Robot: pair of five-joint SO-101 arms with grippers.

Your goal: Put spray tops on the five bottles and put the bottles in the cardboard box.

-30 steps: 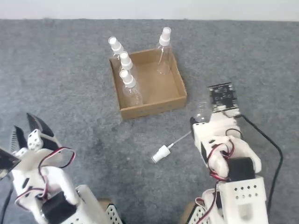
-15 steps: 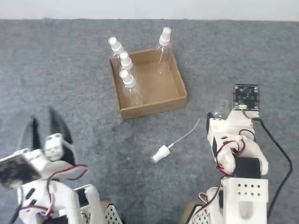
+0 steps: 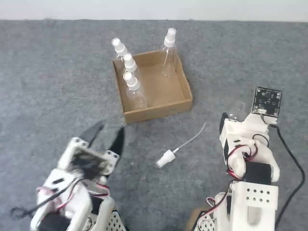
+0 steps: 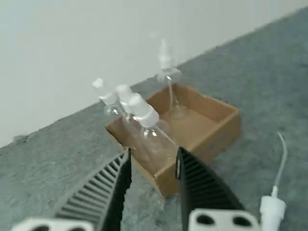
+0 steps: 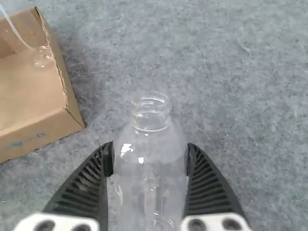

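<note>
Only a faint bluish print shows on the outer wall of the cardboard box (image 5: 43, 127) in the right wrist view, too small to read, and there the right gripper (image 5: 149, 155) pinches an uncapped bottle (image 5: 150, 115) by its body near the box's corner. From above, the box holds four capped bottles (image 3: 132, 86), three along its 9 o'clock wall and one at its 1 o'clock corner, while the loose spray top (image 3: 166, 158) lies on open grey carpet (image 3: 57, 72) at the box's 6 o'clock. At 9 o'clock of that top hangs the left gripper (image 3: 111, 128), fingers (image 3: 118, 139) spread and empty.
</note>
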